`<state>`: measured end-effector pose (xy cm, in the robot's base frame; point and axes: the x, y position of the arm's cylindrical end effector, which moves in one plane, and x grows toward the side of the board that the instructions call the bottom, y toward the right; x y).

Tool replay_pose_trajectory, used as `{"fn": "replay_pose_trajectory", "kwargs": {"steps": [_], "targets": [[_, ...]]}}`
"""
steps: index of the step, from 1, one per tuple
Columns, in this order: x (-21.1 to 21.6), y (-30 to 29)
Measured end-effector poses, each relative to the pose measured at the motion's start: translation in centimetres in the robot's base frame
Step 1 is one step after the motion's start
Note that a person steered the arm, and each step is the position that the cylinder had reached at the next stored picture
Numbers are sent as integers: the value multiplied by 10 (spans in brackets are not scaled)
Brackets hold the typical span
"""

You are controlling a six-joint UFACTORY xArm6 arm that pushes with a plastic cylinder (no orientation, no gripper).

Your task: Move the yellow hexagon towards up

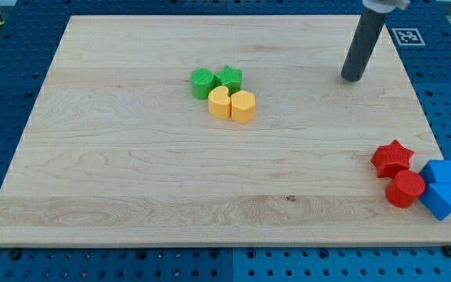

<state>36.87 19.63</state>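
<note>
Two yellow blocks sit side by side near the board's middle. The right one is the yellow hexagon (243, 106); the left one is a yellow heart-like block (220, 103). They touch each other. Just above them sit a green round block (202, 82) and a green star (229, 78), touching the yellow pair. My tip (351, 78) rests on the board at the view's upper right, far to the right of the yellow hexagon and slightly above it, touching no block.
At the view's lower right corner a red star (391, 157), a red cylinder (405, 189) and two blue blocks (441, 173) (441, 199) are clustered near the edge of the wooden board (131, 180). A blue pegboard surrounds the board.
</note>
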Motion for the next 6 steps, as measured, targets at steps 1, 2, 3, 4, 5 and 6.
{"fn": "replay_pose_trajectory", "kwargs": {"steps": [1,2,3,4,5,6], "targets": [[34,-7],[59,-21],[84,-46],[107,-77],[116,-122],[115,-180]]}}
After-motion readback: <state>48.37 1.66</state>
